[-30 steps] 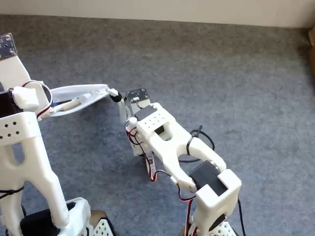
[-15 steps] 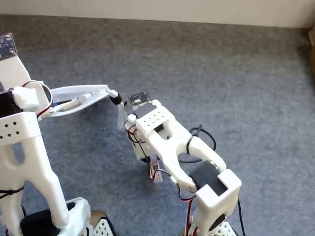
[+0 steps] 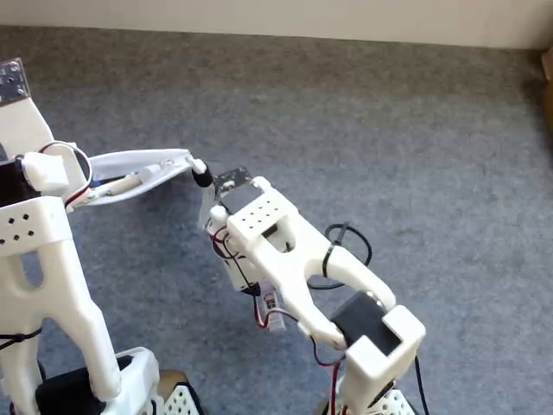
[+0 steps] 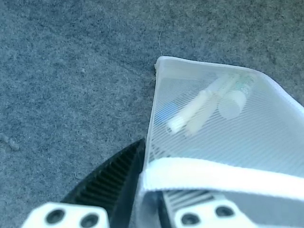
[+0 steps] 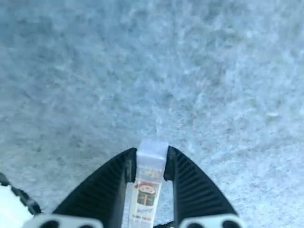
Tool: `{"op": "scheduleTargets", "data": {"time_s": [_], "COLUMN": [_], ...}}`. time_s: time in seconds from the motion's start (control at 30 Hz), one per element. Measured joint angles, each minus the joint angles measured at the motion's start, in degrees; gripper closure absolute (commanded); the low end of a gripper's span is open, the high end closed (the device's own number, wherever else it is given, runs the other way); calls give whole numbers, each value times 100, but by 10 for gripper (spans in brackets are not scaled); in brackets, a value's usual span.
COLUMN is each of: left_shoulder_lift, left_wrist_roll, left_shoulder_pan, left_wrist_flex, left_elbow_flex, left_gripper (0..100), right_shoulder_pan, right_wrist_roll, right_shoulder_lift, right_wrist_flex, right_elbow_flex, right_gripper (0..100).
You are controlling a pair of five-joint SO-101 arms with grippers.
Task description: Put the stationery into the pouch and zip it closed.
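A white mesh pouch (image 3: 143, 173) sticks out from behind the left arm (image 3: 34, 233), just above the grey carpet. Through its mesh side (image 4: 223, 128) I see pens (image 4: 199, 107) and other small stationery. My left gripper (image 4: 152, 187) is shut on the pouch's white rim band. A small flat white piece with a printed label (image 5: 148, 178) is clamped upright in my right gripper (image 5: 149, 156), above bare carpet. In the high view the right arm's wrist (image 3: 251, 216) is just right of the pouch's free end, with a black tab (image 3: 203, 175) between them.
Grey carpet (image 3: 389, 130) covers the whole surface, with open room at the back and to the right. Both arm bases stand along the near edge. Red and black cables (image 3: 346, 242) hang off the right arm.
The right arm has shifted a little to the left and nearer, closing in on the pouch's free end. The left arm and the pouch have stayed still.
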Motion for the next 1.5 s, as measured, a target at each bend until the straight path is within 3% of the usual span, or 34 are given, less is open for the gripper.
{"op": "scheduleTargets", "data": {"time_s": [0.87,1.5], "left_shoulder_lift": [0,0], "left_wrist_roll": [0,0], "left_shoulder_pan": [0,0], "left_wrist_flex": [0,0], "left_elbow_flex": [0,0], "left_gripper": [989,989], "right_shoulder_pan": [-123,-123], "right_wrist_roll": [-9,-9], "right_shoulder_lift": [-1741,-3596], "right_wrist_flex": [53,-3235], "right_elbow_flex": [0,9], "right_gripper": [958,958]}}
